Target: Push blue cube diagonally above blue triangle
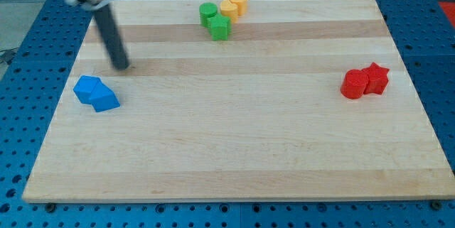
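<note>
my tip rests near the board's left edge, just above the touching blue cube and blue triangle; rod top cut off; no jaws exist.

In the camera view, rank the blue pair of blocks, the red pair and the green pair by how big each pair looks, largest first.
1. Red pair and blue pair: they look about alike, so I won't rank them.
2. Green pair: smallest, though it sits nearer the view's top, possibly farther from the camera, so true size is unsure.
</note>
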{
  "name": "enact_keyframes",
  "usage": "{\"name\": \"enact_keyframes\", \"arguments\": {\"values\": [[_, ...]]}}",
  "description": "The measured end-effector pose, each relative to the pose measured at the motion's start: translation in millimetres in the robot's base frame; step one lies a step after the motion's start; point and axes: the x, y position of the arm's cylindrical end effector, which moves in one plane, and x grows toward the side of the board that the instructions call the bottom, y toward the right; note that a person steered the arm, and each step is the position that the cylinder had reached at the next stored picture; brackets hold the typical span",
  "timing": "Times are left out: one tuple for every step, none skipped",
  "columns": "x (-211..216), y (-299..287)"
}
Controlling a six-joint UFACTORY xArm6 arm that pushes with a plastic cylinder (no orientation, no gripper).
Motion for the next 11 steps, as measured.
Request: {"name": "enact_keyframes", "arguments": {"values": [[29.6,-19.5],[31.1,-22.7],[29.2,-22.7],[30.2,-56.5],[31.0,-57.5],[86.4,-66.6],[90.2,-66.6],[77.2,-55.7],[-5.0,-2.5],[-45.4,37.7],[-45.4,38.0]]}}
